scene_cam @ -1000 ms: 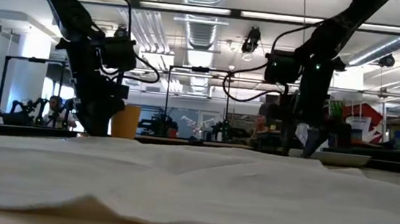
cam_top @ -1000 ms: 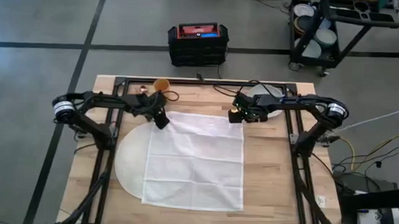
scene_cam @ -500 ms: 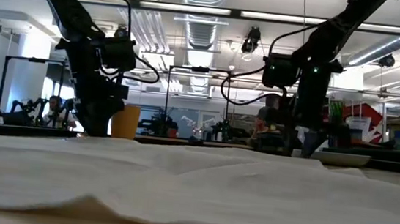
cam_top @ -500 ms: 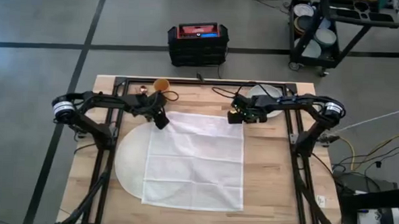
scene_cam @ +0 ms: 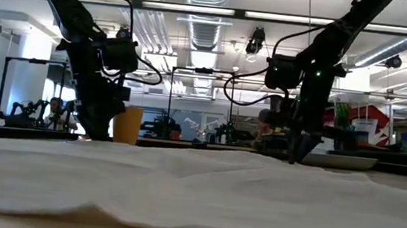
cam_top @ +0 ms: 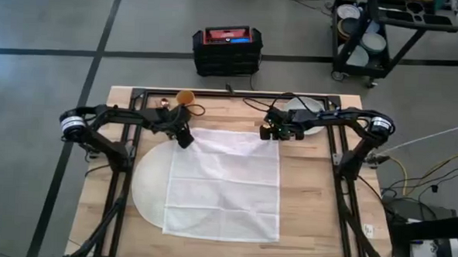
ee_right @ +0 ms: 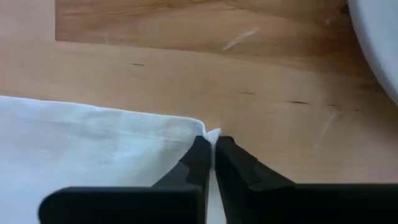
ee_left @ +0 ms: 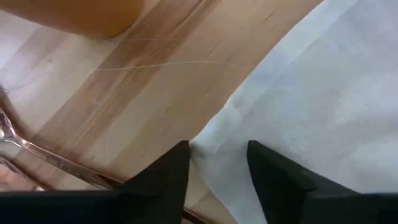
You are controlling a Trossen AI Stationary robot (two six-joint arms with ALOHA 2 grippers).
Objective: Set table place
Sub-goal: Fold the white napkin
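Right gripper [cam_top: 276, 135], clamped on cloth [cam_top: 225, 182] corner, shifted slightly leftward; left gripper [cam_top: 184, 139] parted at opposite corner: spreading nearly complete.

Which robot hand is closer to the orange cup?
Left. The left end effector sits just in front of the orange cup; the right end effector is much farther, across the cloth.

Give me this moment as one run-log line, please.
left gripper: open, at cloth far-left corner | right gripper: shut on cloth far-right corner | mat: partly under cloth
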